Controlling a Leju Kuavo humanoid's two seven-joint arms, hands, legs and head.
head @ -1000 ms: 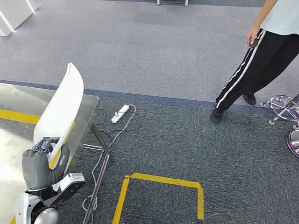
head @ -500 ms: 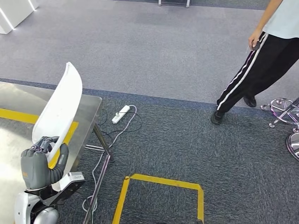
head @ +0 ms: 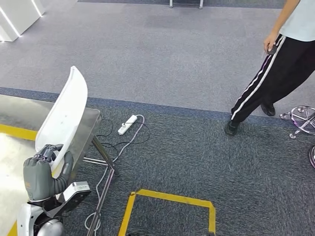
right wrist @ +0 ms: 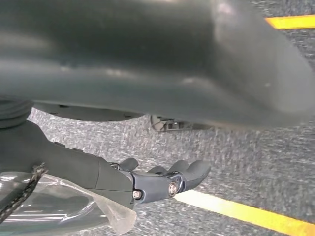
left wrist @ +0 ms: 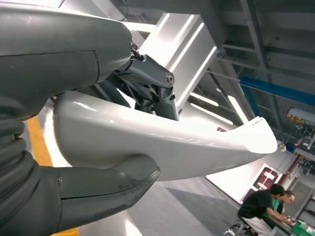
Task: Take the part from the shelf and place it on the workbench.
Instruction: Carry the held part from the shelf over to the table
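Grey carpet surrounds your steel workbench [head: 15, 110]. Your left hand [head: 43, 174] grips the curved white plastic part [head: 63, 115] above its right corner; your right hand [right wrist: 159, 179] hangs empty, fingers apart.

I see my left robot hand [head: 44, 173] raised at near left, thumb and fingers clamped; right robot hand [right wrist: 163, 179] hangs, fingers apart.
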